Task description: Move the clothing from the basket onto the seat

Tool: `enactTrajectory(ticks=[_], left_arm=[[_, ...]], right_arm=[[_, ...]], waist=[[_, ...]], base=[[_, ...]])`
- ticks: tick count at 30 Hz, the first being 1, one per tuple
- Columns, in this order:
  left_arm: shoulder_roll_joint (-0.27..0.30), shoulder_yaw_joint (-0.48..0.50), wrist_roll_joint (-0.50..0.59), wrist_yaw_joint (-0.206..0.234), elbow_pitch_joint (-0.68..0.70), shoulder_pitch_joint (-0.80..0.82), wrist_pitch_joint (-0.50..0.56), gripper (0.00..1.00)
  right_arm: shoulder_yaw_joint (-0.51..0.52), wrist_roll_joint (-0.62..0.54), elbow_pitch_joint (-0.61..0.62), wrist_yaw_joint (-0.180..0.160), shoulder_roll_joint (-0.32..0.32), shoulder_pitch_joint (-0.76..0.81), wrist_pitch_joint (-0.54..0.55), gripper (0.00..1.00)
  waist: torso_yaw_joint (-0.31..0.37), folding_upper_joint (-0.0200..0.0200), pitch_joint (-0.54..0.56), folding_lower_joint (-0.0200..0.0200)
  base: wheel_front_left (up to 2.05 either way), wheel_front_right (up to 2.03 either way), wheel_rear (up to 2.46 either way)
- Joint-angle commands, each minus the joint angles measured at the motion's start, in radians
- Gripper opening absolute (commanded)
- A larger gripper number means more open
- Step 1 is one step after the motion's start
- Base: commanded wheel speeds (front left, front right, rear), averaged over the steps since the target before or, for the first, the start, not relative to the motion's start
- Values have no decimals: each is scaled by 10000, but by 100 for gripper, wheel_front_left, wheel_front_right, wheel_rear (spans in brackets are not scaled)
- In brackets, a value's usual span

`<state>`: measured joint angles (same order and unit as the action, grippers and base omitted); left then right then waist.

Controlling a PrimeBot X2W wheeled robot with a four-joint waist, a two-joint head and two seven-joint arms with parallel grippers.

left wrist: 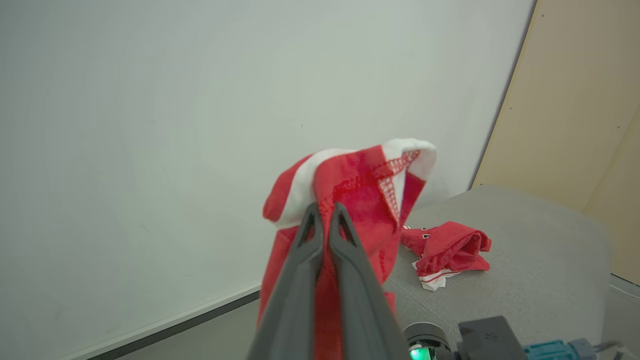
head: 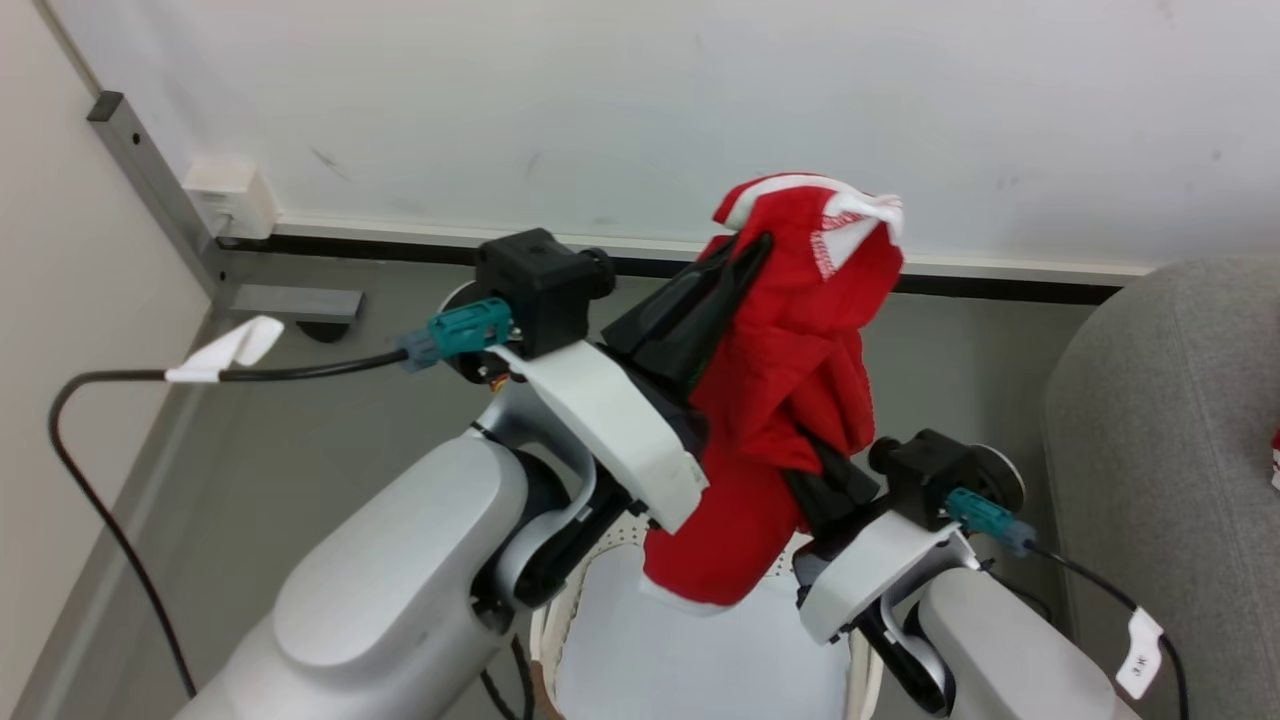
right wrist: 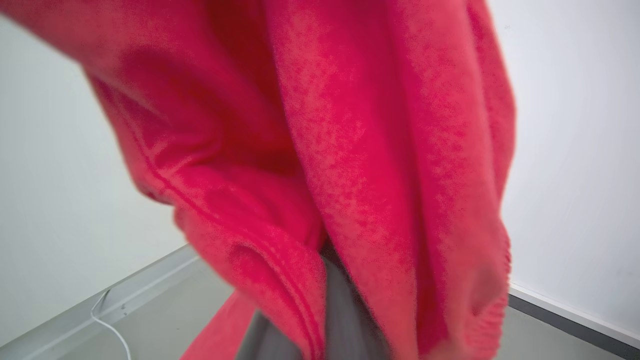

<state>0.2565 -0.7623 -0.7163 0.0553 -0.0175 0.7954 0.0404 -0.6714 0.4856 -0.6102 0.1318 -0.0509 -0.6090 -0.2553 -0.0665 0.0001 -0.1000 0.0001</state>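
Note:
A red garment of the clothing (head: pixel 790 360), with white trim at its top, hangs in the air above the basket (head: pixel 572 592). My left gripper (head: pixel 762 245) is raised and shut on its upper edge; in the left wrist view its fingers (left wrist: pixel 325 215) pinch the red cloth (left wrist: pixel 360 185). Lower down, my right gripper (head: pixel 805 460) is shut with its fingertips buried in the garment's hanging folds. In the right wrist view, red cloth (right wrist: pixel 350 150) drapes round a grey finger (right wrist: pixel 345 310). A second red garment (left wrist: pixel 450 247) lies crumpled on the grey seat (left wrist: pixel 540 260).
The seat (head: pixel 1170 450) stands at the right, close beside the basket with its white lining (head: pixel 680 660). A white wall with a dark skirting runs behind. A metal post (head: pixel 150 180) and a black cable (head: pixel 90 480) are on the left, over grey floor.

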Motion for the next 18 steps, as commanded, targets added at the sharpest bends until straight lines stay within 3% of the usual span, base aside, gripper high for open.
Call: enactTrajectory(ticks=[1,11,13,14,15,18], left_arm=[[140,61,-137,52,-32,-177,-99,0],[653,-162,-87,-89,160,-1076,-412,0],[659,-284,-148,-184,296,-1239,-472,42],[684,-332,-154,-200,355,-1323,-516,76],[726,-381,-144,-237,399,-1410,-522,100],[798,-400,-60,-240,498,-1529,-629,100]], right_arm=[[321,-68,325,-18,-107,224,-75,0],[2850,-651,2249,-18,-1006,1495,-101,0],[3244,-737,2620,-18,-1132,1646,-100,0],[3436,-762,2798,-18,-1194,1716,-101,0],[3624,-803,2980,-18,-1256,1788,-101,0],[4002,-892,3315,-18,-1324,1888,-81,0]], waist=[[139,-1,-67,-1],[687,-1,-238,-1],[831,-1,-271,-1],[901,-1,-279,-1],[975,-1,-279,-1],[1148,-1,-321,-1]], base=[[0,0,0],[0,0,0],[0,0,0],[0,0,0],[0,0,0],[0,0,0]])
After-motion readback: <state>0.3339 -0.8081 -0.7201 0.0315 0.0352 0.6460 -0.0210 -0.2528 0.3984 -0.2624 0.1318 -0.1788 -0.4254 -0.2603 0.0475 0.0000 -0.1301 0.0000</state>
